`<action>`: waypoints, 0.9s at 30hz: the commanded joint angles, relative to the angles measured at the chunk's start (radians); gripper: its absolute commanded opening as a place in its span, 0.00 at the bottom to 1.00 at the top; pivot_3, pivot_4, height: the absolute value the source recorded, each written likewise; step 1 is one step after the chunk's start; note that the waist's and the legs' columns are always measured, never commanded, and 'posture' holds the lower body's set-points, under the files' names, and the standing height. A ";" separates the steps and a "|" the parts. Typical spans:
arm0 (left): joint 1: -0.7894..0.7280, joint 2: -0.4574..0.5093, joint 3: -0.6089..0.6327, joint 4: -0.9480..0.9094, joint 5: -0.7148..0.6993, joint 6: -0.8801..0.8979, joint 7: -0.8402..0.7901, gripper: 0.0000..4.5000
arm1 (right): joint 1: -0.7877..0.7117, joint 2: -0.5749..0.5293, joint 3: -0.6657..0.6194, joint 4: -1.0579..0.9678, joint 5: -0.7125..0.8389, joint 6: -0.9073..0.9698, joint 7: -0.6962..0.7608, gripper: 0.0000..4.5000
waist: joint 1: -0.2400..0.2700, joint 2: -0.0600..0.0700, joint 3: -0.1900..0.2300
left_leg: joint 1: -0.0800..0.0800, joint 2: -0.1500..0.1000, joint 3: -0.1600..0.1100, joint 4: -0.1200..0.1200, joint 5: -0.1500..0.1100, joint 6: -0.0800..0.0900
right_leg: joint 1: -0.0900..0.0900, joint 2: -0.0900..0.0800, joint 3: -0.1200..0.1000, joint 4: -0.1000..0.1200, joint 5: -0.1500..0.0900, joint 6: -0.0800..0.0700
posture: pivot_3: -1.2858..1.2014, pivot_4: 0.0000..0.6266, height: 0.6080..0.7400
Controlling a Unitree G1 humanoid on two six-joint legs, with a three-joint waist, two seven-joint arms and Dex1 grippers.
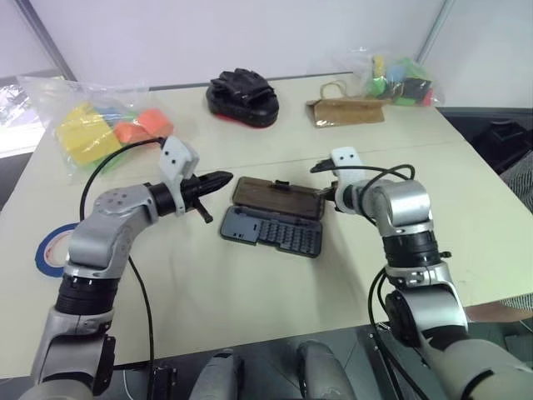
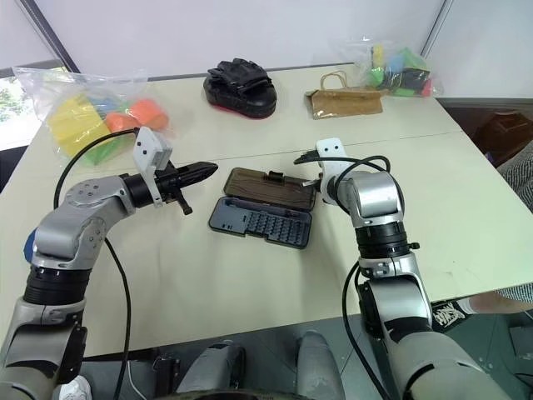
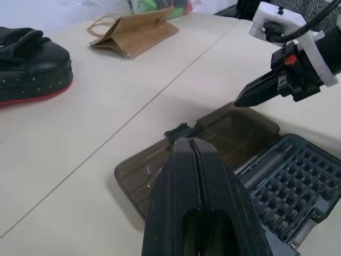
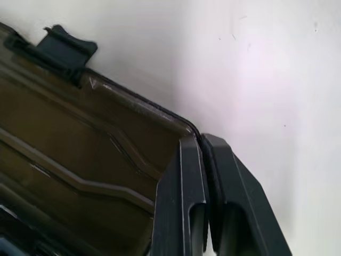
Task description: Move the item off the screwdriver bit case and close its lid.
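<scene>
The screwdriver bit case (image 1: 275, 233) lies open in the middle of the table, rows of bits showing in its dark grey-blue tray. Its smoky-brown lid (image 1: 277, 198) lies flat on the far side of the tray, black latch tab (image 1: 281, 182) at its far edge. The item is out of view; nothing rests on the tray or the lid. My left gripper (image 1: 226, 177) is shut and hovers level just left of the lid. My right gripper (image 3: 238, 100) is shut too. It points down at the lid's far right corner (image 4: 181, 125), close above it; contact I cannot tell.
A black pad with gloves (image 1: 243, 96) sits at the back centre, and a brown paper bag (image 1: 346, 111) to its right. Plastic bags of colourful things lie at the back left (image 1: 92, 125) and back right (image 1: 400, 82). A blue tape roll (image 1: 52, 248) lies at the left edge.
</scene>
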 commanded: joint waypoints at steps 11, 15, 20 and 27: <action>-0.008 0.001 0.030 -0.041 -0.006 -0.027 0.015 0.00 | 0.058 -0.013 0.290 -0.080 0.017 -0.071 0.119 0.01 | -0.024 0.000 0.000 | 0.004 0.000 -0.002 -0.004 0.000 0.001 | 0.000 0.001 0.001 0.001 0.000 0.000 | 0.52 0.24 1.00; -0.007 0.004 0.034 -0.042 -0.006 -0.029 0.019 0.00 | 0.051 -0.033 0.361 -0.073 -0.001 -0.132 0.165 0.01 | -0.024 0.000 0.000 | 0.004 0.000 -0.001 -0.003 0.000 0.001 | -0.001 0.001 0.001 0.001 0.000 0.000 | 0.52 0.24 1.00; -0.006 0.006 0.038 -0.043 -0.007 -0.031 0.021 0.00 | 0.046 -0.037 0.376 -0.076 -0.023 -0.176 0.194 0.01 | -0.024 0.000 0.000 | 0.005 0.000 -0.001 -0.003 0.000 0.001 | -0.001 0.001 0.002 0.001 0.000 0.000 | 0.52 0.24 1.00; -0.002 0.005 0.037 -0.049 -0.010 -0.029 0.026 0.00 | 0.044 -0.022 0.385 -0.087 -0.038 -0.189 0.206 0.01 | -0.023 0.000 0.000 | 0.004 0.000 -0.001 -0.003 0.000 0.001 | -0.002 0.001 0.002 0.001 0.000 0.000 | 0.52 0.24 1.00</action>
